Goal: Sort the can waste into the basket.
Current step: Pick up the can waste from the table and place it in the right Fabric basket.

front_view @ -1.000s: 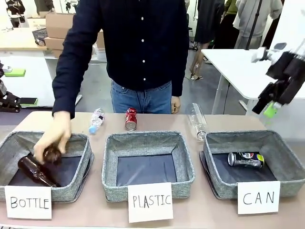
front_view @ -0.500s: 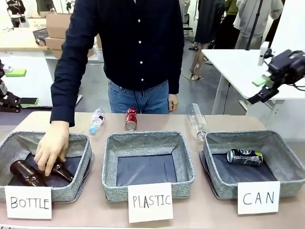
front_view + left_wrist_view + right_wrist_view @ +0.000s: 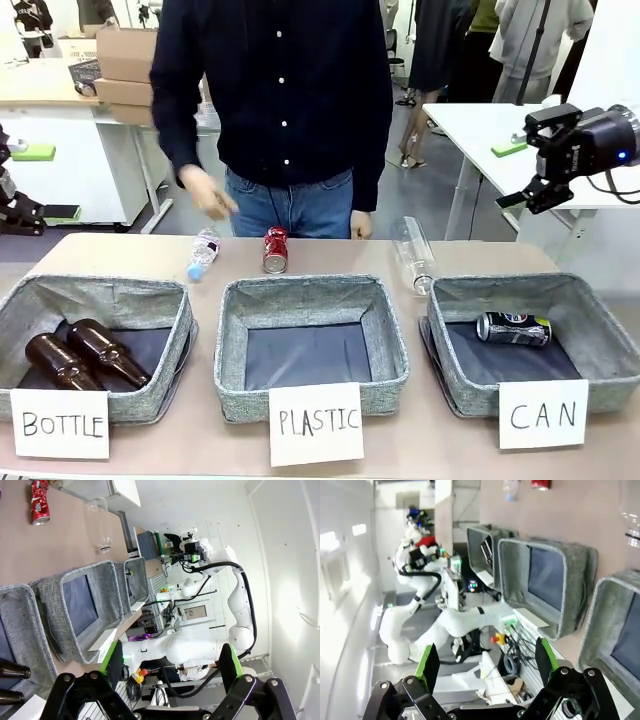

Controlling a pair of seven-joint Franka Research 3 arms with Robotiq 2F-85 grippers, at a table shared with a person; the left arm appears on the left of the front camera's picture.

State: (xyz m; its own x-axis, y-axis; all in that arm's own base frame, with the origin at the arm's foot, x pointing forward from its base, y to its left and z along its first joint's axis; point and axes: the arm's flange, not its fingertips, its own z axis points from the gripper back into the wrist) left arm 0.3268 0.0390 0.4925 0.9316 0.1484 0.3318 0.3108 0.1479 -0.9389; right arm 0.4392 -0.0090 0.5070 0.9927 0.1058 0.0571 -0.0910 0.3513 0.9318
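A dented red can (image 3: 275, 249) lies on the table behind the middle basket; it also appears as the red can (image 3: 39, 502) in the left wrist view and the red can (image 3: 540, 484) at the top edge of the right wrist view. A dark can (image 3: 514, 329) with a blue logo lies inside the grey CAN basket (image 3: 520, 286) at the right. My right gripper (image 3: 512, 172) hangs open high above that basket's far right side, holding nothing. In their own wrist views, my left gripper (image 3: 171, 660) and right gripper (image 3: 485, 662) both stand open and empty.
The BOTTLE basket (image 3: 175, 300) at left holds two brown bottles (image 3: 80, 355). The PLASTIC basket (image 3: 300, 290) sits in the middle. A small plastic bottle (image 3: 202, 252) and a large clear one (image 3: 413, 255) lie on the far table strip. The person's hand (image 3: 208, 192) hovers above the table.
The person's hand laid a second brown bottle in the BOTTLE basket and lifted away. My right gripper turned and stayed high at the right. The dark can shifted slightly.
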